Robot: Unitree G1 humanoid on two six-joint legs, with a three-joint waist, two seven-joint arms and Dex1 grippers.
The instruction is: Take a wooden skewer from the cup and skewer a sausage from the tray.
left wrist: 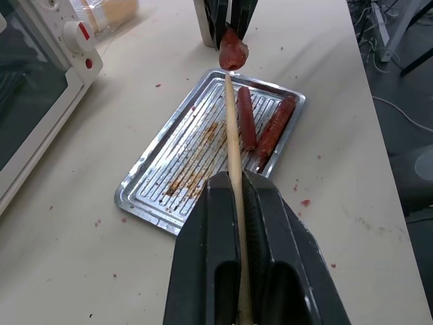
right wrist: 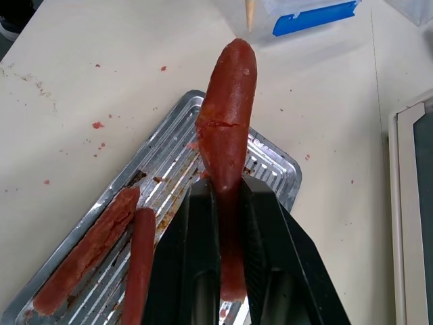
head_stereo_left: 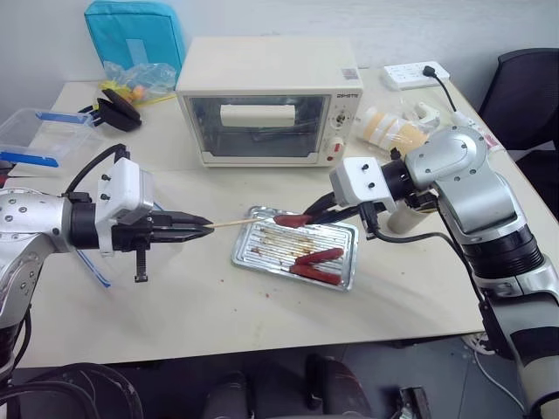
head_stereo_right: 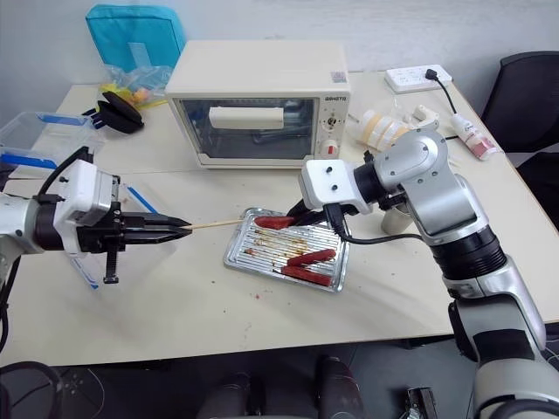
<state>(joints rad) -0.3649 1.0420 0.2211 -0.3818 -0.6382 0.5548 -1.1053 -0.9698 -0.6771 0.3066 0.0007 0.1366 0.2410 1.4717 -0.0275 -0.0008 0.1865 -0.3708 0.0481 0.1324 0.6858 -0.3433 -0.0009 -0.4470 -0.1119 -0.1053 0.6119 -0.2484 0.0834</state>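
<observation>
Left jaws [head_stereo_left: 203, 223] clamping wooden skewer [head_stereo_left: 236, 223], right jaws [head_stereo_left: 307, 216] pinching sausage [head_stereo_left: 292, 220]

Left arm enters from the left edge of the head view, forearm nearly level, wrist pointing right toward centre frame. Left gripper [head_stereo_left: 203, 224] closed, black fingers pinched together on the wooden skewer [head_stereo_left: 234, 223]. Right arm comes in from the lower right, elbow high, wrist bent left and downward. Right gripper [head_stereo_left: 307, 215] clamped on a sausage [right wrist: 226, 128], fingertips facing the left gripper across centre frame.
</observation>
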